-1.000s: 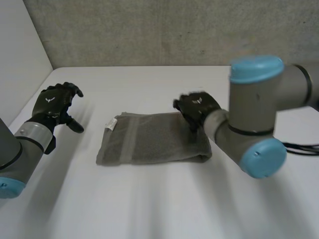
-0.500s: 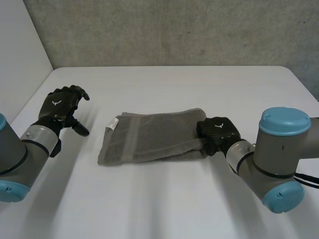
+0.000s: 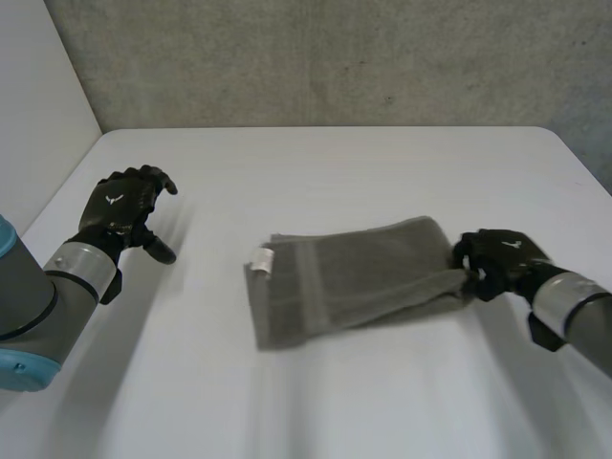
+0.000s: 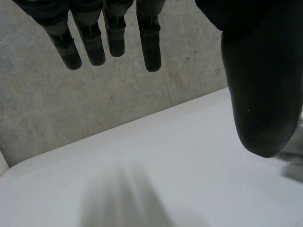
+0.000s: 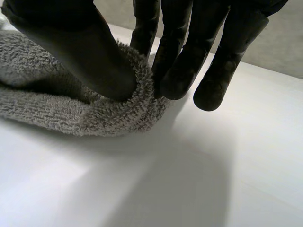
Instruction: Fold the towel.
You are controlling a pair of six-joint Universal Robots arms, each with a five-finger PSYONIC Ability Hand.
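Pinching the towel (image 3: pixel 354 277) at three o'clock, your right robot hand (image 3: pixel 497 260) grips tight; your left robot hand (image 3: pixel 120 206) hovers loose-fingered at nine.

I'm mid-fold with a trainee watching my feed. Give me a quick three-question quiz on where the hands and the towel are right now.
1. True or false: the left hand is gripping the towel.
2. The towel has a white label at one end. The right hand pinches the towel at: A) that end; B) the opposite end; C) the middle.
3. Fill in: the towel lies folded on the white ____.

Key
1. False. The left hand is open and well apart from the towel.
2. B. In the right wrist view the thumb and fingers pinch the rounded end of the towel.
3. table
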